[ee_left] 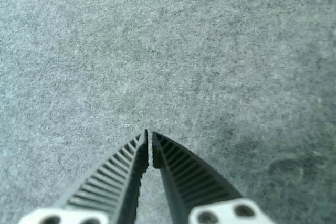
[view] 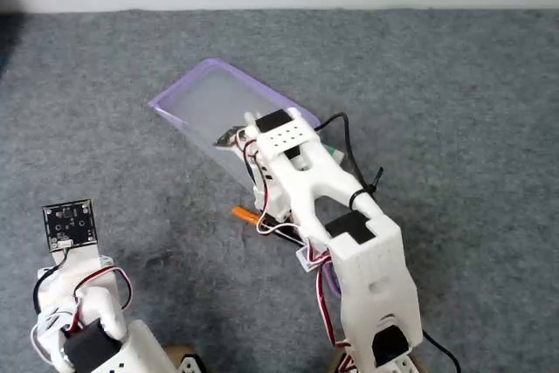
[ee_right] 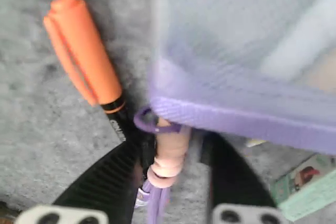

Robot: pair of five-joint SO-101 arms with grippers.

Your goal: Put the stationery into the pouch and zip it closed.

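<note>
At the purple-trimmed corner of the pouch (ee_right: pixel 236 51), your right gripper (ee_right: pixel 176 142) has its fingers spread to either side of the peach zipper pull (ee_right: pixel 169 153), which hangs from a purple loop. One finger may be touching the pull, though the angle makes that hard to judge. The translucent pouch lies flat on the grey mat (view: pixel 454 85). The orange pen (ee_right: pixel 84 51) rests on the mat just beside that same corner, outside the pouch. A green packet (ee_right: pixel 310 184) sits just beside the pouch's edge. Well apart from the pouch, your left gripper (ee_left: pixel 149 136) hangs above the mat, fingertips pressed together on nothing.
</note>
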